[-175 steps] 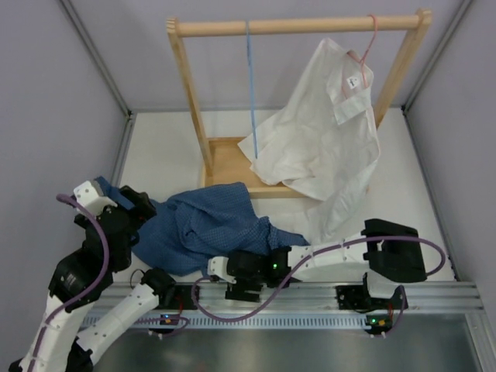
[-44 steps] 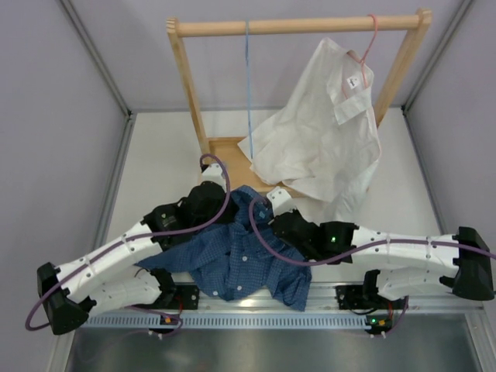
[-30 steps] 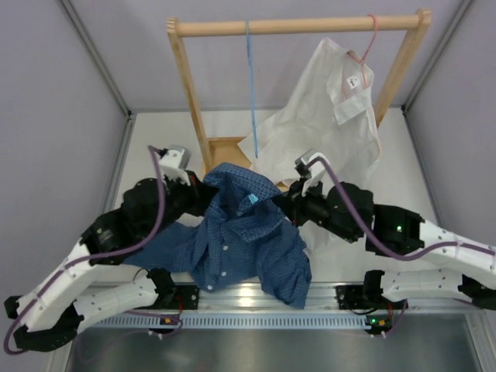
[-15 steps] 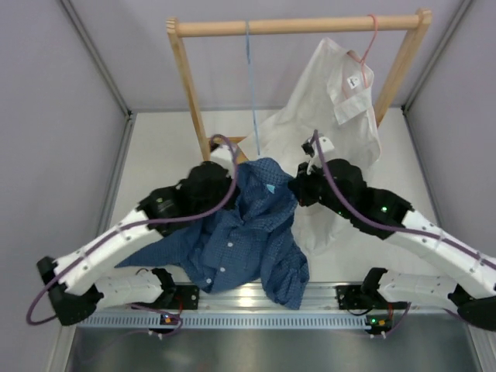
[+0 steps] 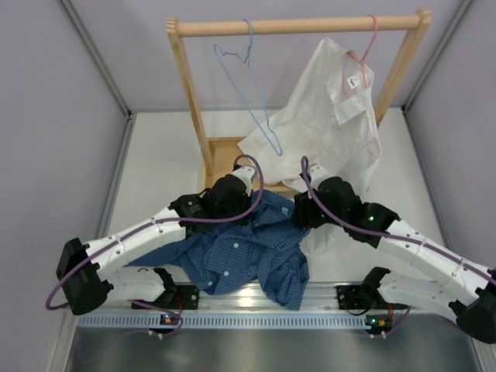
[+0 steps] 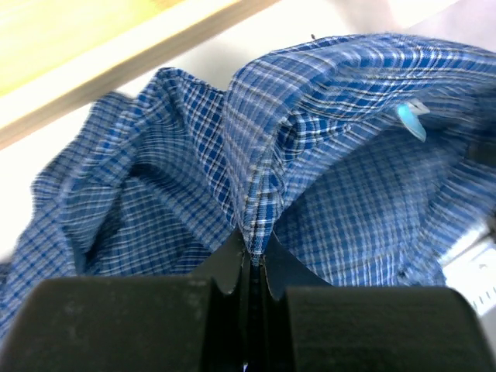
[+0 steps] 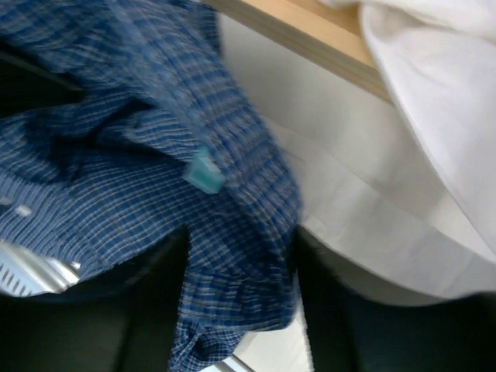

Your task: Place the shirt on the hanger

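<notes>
The dark blue checked shirt (image 5: pixel 248 248) lies crumpled on the table in front of the rack, collar side toward it. My left gripper (image 5: pixel 245 200) is at the collar's left part and is shut on a fold of the shirt (image 6: pixel 325 147), pinched at the jaw tips (image 6: pixel 253 252). My right gripper (image 5: pixel 297 214) is at the collar's right part. Its fingers stand apart, open, with loose shirt cloth (image 7: pixel 232 256) lying between them. The light-blue hanger (image 5: pixel 250 46) hangs by its hook from the wooden rod above, apart from the shirt, turned so its triangle shows.
The wooden rack (image 5: pixel 294 26) stands behind the shirt, its base board (image 5: pixel 221 159) just beyond my grippers. A white shirt (image 5: pixel 333 132) on a pink hanger (image 5: pixel 370 35) droops from the rod's right end onto the base. Grey walls close in both sides.
Both grippers came down and nearer with the collar, so the shirt sits lower. The right gripper's fingers have parted. The blue hanger has turned from edge-on to showing its triangle.
</notes>
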You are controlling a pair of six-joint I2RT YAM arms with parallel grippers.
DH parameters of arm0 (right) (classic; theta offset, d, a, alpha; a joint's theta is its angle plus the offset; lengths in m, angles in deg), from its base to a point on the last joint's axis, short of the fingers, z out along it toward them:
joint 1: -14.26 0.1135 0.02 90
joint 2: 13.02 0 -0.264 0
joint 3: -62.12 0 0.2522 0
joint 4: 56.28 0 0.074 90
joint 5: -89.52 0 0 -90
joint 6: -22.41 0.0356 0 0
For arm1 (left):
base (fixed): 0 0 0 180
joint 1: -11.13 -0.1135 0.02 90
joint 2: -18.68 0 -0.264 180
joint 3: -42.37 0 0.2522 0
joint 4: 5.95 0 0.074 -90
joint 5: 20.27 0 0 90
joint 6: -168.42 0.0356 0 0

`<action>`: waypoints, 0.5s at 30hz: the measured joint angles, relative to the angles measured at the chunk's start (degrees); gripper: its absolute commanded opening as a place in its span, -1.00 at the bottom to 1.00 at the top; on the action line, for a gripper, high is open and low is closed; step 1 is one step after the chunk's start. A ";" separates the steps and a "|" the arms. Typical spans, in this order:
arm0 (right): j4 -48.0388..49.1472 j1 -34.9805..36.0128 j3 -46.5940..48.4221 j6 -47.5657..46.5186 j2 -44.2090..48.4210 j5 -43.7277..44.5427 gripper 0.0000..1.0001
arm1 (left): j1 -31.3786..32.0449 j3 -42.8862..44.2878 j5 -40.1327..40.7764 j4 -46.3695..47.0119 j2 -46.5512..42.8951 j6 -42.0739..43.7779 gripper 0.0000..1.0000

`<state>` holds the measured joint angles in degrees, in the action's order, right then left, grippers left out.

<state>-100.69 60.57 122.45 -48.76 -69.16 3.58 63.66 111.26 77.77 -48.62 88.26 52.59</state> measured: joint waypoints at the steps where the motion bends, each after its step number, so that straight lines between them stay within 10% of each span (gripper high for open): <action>1: 1.36 0.00 -0.63 -1.33 1.57 -2.23 0.25 | 0.00 -0.68 -0.85 0.63 -0.76 -0.04 -1.00; 15: 12.24 1.09 0.28 -12.85 -3.17 -12.59 -0.03 | 0.00 -4.22 -8.44 3.28 -8.50 -0.85 -1.00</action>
<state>-88.45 61.66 122.73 -61.61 -72.33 -9.01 63.66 107.05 69.33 -45.34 79.75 51.74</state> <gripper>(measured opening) 0.519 0.037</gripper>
